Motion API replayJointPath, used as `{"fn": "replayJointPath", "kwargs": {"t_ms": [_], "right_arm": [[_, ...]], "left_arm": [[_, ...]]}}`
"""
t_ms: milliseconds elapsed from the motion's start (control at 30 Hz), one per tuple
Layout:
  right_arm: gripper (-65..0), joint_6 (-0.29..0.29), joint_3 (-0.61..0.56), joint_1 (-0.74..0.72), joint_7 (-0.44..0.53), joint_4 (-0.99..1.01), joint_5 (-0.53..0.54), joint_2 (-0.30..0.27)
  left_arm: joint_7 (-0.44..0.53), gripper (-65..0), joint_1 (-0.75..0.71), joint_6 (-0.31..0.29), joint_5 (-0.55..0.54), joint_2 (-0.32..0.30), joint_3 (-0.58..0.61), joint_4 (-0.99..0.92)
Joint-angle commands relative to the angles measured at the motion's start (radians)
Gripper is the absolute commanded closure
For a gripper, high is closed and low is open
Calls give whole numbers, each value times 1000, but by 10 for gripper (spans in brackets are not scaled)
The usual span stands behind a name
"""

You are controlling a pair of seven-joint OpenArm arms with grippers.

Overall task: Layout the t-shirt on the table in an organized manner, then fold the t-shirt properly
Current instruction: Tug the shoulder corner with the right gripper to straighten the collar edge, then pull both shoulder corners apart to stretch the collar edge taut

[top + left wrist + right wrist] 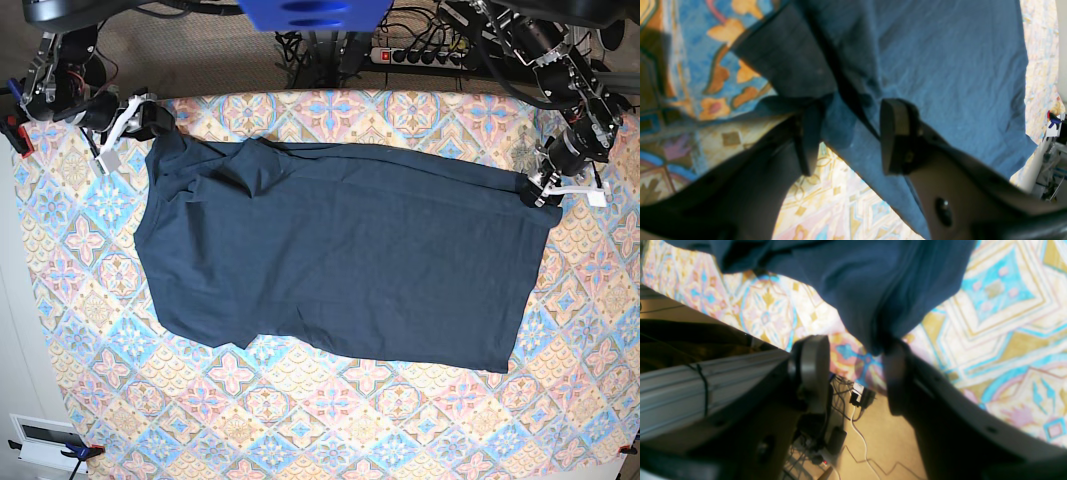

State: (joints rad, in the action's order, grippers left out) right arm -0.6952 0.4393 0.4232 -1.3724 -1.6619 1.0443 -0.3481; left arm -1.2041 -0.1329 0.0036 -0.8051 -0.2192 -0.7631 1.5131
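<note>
The dark navy t-shirt (340, 250) lies spread flat across the patterned table (300, 420), neck end at the left and hem at the right. My right gripper (150, 120) sits at the shirt's far left corner. In the right wrist view it (853, 373) is open, and a hanging tip of the shirt (857, 283) touches one finger (897, 380). My left gripper (535, 192) is at the far hem corner on the right. In the left wrist view its jaws (850, 136) are part open, with the edge of the shirt (940, 60) lying loose between them over the table (826, 206).
A power strip and cables (420, 55) lie on the floor beyond the table's far edge, also visible as cables (840, 426) through the right gripper's gap. A metal rail (706, 386) runs beside that gripper. A white box (45, 440) sits at the near left corner.
</note>
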Motion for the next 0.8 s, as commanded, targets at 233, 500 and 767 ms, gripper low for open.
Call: {"fn": "replayJointPath", "kwargs": {"t_ms": [233,500,767], "right_arm": [[-261,-3,6,-56,9,73,9,-18],[-86,-3,5,-86,9,122,9,-18],[-11,-3,45,-131,11,202,9,-19]], "left_arm": [[8,-289,8,-3,-12,-15,-3,14],[10,-289,9,-3,-12,-13,-3,14],[10,-289,3,-3,-7,-18,-5,14]]}}
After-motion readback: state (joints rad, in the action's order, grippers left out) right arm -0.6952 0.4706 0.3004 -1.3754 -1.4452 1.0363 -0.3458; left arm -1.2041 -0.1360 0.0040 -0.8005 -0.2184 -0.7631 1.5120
